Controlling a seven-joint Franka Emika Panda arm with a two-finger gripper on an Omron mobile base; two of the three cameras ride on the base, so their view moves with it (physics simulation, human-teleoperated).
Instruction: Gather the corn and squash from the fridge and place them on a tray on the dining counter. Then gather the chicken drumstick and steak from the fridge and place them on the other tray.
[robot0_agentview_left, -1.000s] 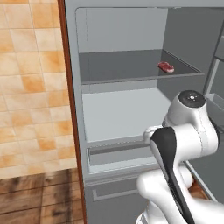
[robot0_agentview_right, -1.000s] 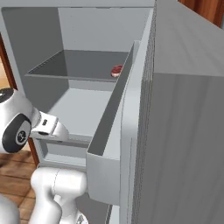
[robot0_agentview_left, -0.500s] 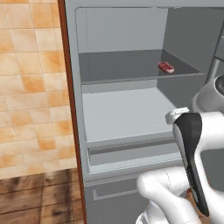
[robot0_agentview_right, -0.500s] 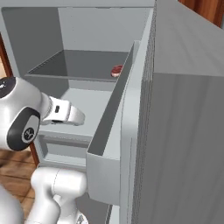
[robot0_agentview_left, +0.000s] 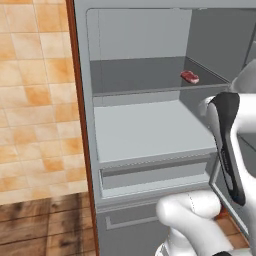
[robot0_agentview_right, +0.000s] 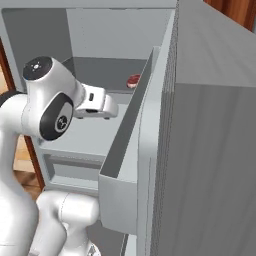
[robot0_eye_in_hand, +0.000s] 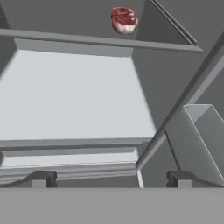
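Reaching toward the open fridge, the pincer is hanging empty with its fingertips spread wide apart, presumably readied for a grab. Sitting on the upper shelf, toward its right side (well ahead of the hand), is the steak, which looks the likely target.

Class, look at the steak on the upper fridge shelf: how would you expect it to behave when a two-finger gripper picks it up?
The steak looks like a small, rounded, thick slab lying flat on the shelf, so it probably won't roll. Raw meat is likely soft and slick, so it may sag or slip. The open gripper seems wide enough to span it.
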